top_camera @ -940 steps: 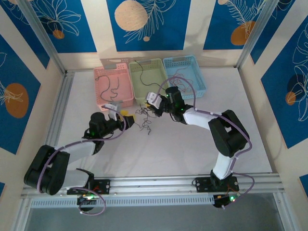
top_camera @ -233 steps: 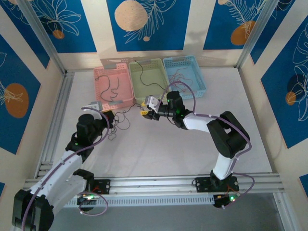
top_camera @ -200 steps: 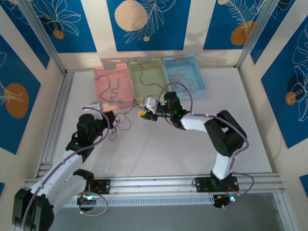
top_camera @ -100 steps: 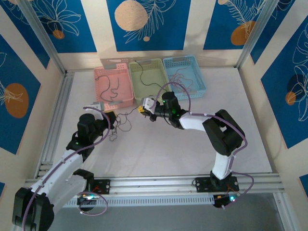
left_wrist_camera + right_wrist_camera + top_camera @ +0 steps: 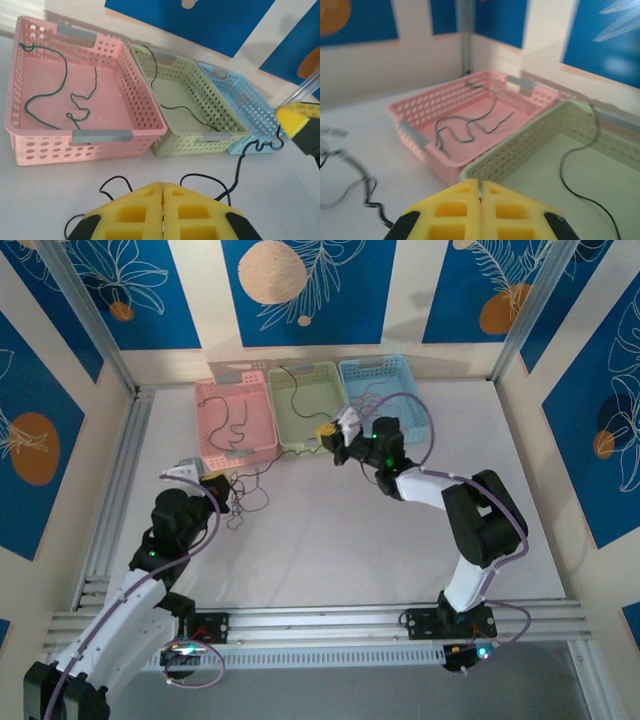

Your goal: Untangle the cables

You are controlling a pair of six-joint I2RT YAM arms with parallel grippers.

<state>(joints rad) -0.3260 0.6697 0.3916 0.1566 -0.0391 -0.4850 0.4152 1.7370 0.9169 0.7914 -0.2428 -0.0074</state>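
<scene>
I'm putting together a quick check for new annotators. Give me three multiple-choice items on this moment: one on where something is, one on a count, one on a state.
1. Where does the green cable lie?
A) in the pink basket
B) in the green basket
C) in the blue basket

2. How many baskets stand in the row?
A) two
B) three
C) four

3. How do the yellow pads of the left gripper stand?
A) wide apart
B) pressed together
C) hooked over a basket rim

Answers:
1 A: the green cable curls across the floor of the pink basket.
2 B: the pink, green and blue baskets stand side by side, and there are no others.
3 B: in the left wrist view the two pads meet with no gap between them.
</scene>
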